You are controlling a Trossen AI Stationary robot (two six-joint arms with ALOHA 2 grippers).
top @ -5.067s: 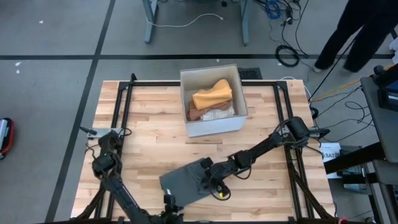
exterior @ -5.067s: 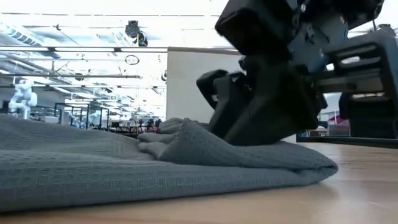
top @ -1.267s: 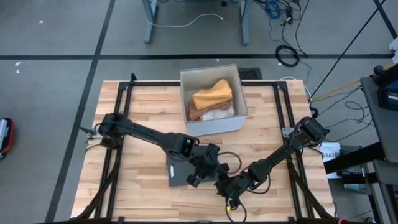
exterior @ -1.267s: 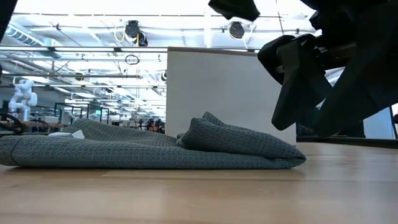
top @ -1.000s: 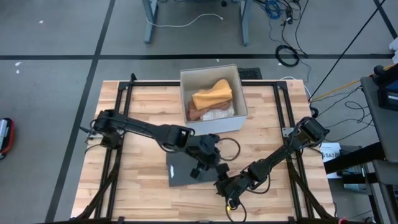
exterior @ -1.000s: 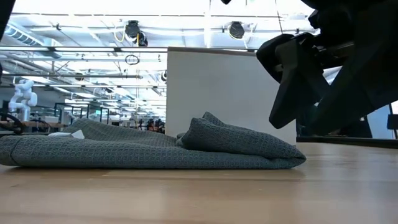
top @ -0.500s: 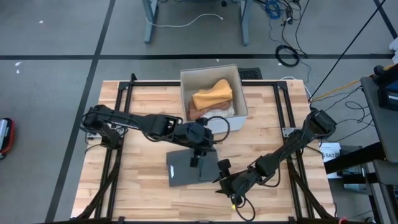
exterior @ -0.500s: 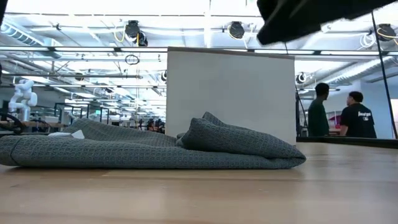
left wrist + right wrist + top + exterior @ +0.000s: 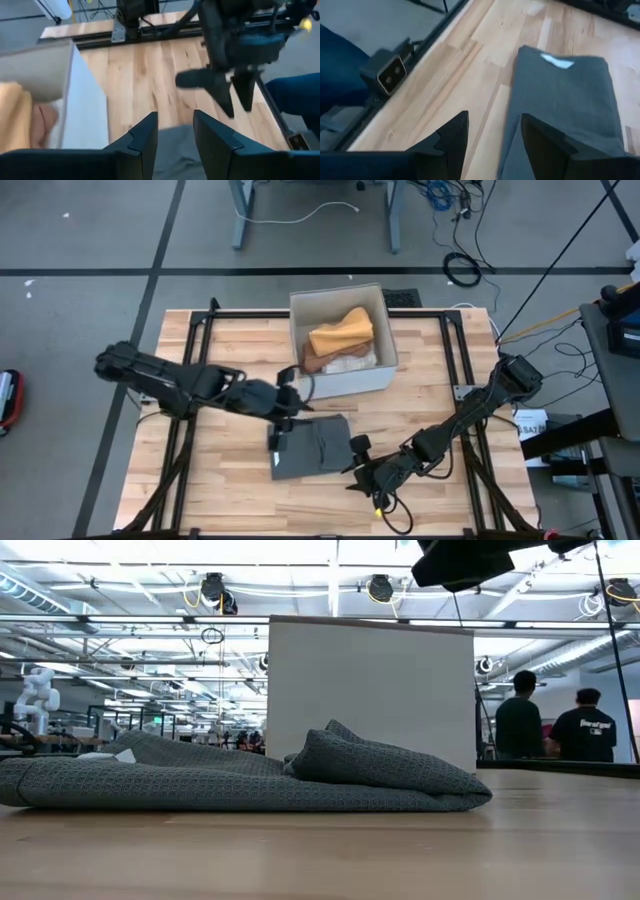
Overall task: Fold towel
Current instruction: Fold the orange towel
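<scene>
The towel (image 9: 310, 447) is seen in grey-green with a fine waffle weave, a small white tag (image 9: 556, 60) showing at one end; the desk (image 9: 240, 350) is made of pale wooden strips; the bin (image 9: 345, 381) is white, with a mustard-yellow cloth (image 9: 341, 332) over a brown one (image 9: 311, 361); both arms are dark, nearly black.
</scene>
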